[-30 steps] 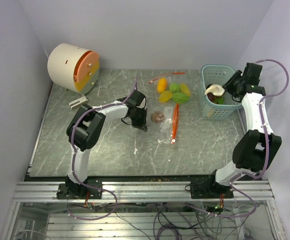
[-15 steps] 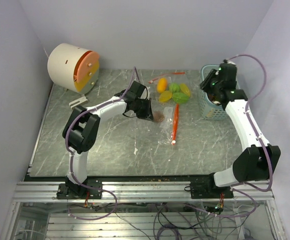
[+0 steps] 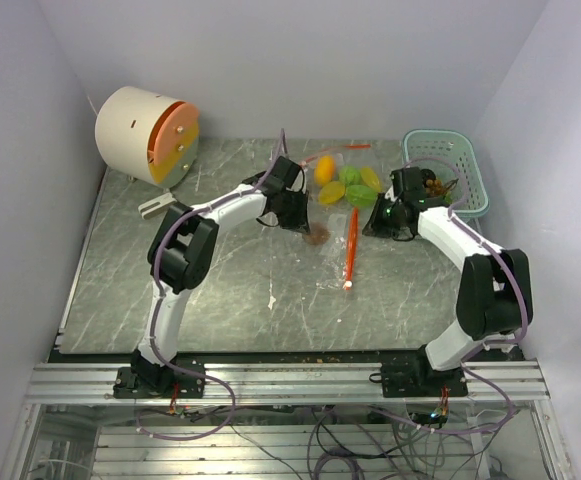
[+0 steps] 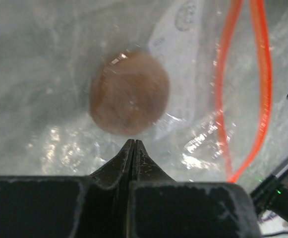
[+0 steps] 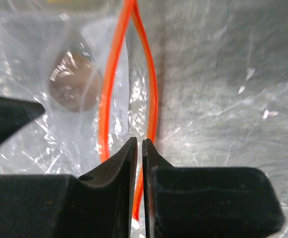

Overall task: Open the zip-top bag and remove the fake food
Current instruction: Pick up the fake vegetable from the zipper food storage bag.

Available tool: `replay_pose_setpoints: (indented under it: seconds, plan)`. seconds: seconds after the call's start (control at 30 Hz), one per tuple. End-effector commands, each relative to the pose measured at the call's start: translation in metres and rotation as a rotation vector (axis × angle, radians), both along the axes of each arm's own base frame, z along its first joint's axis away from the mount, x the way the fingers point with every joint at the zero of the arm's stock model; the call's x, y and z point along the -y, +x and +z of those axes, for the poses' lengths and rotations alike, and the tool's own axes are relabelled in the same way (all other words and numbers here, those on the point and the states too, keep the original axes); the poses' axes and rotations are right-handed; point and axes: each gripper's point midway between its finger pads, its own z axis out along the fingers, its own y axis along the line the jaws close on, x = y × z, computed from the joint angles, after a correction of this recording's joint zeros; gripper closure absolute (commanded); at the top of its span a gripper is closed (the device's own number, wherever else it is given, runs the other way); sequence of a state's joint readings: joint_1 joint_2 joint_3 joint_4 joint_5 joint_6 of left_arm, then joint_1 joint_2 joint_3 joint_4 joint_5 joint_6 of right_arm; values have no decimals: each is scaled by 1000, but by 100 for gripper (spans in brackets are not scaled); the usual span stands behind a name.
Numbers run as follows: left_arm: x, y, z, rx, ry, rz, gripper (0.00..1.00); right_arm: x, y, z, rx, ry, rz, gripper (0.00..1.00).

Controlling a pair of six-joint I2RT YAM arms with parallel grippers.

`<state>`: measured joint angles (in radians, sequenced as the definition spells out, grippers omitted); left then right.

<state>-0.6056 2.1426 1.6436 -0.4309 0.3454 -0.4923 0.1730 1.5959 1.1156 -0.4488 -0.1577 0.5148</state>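
A cream drum sits back-left, a teal basket back-right.

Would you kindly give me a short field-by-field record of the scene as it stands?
bag: clear, lying flat on the table
zip strip: parted into two strands
brown piece: inside the bag
other food: orange, green and yellow pieces past the strip's far end; whether bagged, cannot tell
left gripper: shut, tips just short of the brown piece
right gripper: shut and empty, above the table just right of the strip
basket: far right, a few items inside
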Motion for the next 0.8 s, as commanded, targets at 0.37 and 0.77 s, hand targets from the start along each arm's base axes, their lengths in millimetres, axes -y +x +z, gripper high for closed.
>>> replay_pose_setpoints:
  seconds: [0.37, 0.77]
  plan:
    - [-19, 23, -32, 31, 161, 47, 93, -40, 3, -55, -50, 124, 96, 93]
    - [-14, 23, -43, 21, 169, 45, 93, -67, 21, -63, 13, 178, 168, 86]
